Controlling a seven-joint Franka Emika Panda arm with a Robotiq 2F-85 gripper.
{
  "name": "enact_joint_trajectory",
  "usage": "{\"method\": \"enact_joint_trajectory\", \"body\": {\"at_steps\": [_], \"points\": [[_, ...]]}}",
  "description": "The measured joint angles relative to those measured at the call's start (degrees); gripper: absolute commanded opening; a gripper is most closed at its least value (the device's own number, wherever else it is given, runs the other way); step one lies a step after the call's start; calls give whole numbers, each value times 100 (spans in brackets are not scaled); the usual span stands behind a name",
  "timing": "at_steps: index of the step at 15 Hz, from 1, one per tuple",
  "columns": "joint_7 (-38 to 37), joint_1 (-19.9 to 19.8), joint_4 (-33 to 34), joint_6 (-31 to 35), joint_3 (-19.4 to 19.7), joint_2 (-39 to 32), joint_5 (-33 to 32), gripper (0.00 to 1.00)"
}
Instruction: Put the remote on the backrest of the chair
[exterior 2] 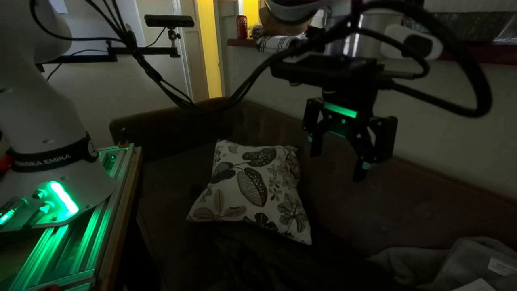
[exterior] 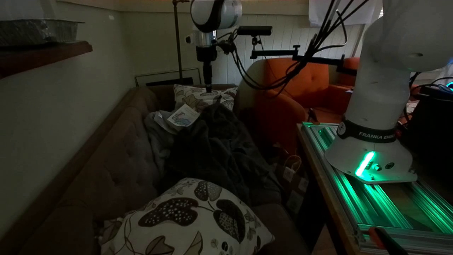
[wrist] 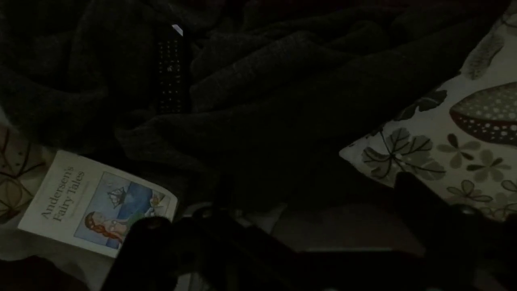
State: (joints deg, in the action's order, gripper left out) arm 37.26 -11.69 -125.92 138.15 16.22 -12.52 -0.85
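Brown sofa point(exterior: 120, 152), one; on it, two patterned cushions point(exterior: 187, 219), one book point(wrist: 99, 206), one dark blanket point(wrist: 282, 89) bearing one remote point(wrist: 173, 76). My gripper point(exterior 2: 337, 161), one, hangs above, jaws wide apart, holding nothing.

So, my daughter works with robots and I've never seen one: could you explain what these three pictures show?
The white machine is a Franka Emika robot arm, ending in a black two-fingered gripper. Two pictures look on from outside the robot, from different places; the darkest is taken from its wrist, so the gripper juts in along the bottom. Below it is a tufted brown sofa with two leaf-patterned cushions, a crumpled dark blanket and a book, Andersen's Fairy Tales. A black remote control lies on the blanket. The gripper is open and holds nothing.
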Motion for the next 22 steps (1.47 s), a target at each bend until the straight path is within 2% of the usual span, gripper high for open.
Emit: {"method": "enact_joint_trajectory", "body": {"at_steps": [6, 12, 19, 22], "points": [[12, -630, 1125, 15, -407, -1545, 0, 100], [242, -1582, 1915, 200, -660, -2479, 44, 100], [263, -1734, 2129, 234, -745, -2741, 44, 100], [463, -2039, 2232, 241, -908, -3037, 102, 100]]}}
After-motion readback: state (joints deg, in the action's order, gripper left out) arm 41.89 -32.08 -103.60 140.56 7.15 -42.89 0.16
